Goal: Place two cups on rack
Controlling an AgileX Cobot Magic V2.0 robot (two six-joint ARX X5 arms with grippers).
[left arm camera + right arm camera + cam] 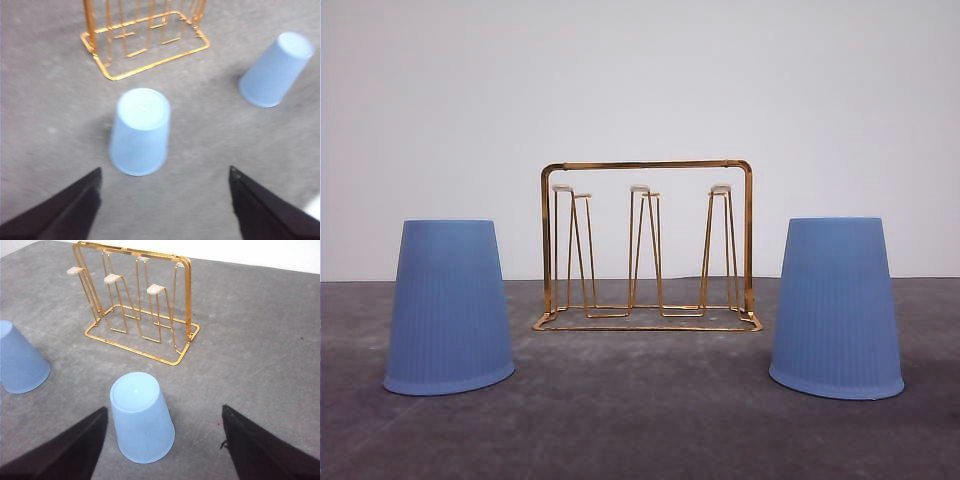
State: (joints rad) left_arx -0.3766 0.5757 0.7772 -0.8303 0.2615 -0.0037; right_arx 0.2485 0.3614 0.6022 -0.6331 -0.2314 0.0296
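Two light blue ribbed cups, left (449,306) and right (837,307), stand inverted on the grey surface (640,430), flanking the gold wire rack (648,245). Left claw (162,200) and right claw (162,442) both gape wide.

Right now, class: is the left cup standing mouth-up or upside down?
Upside down. The left cup rests on its wide rim; its closed narrow base faces up.

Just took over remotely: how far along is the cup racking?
Nothing is racked yet. Both light blue ribbed cups stand upside down on the table beside the gold wire rack. The open left tool and right tool each hover short of one.
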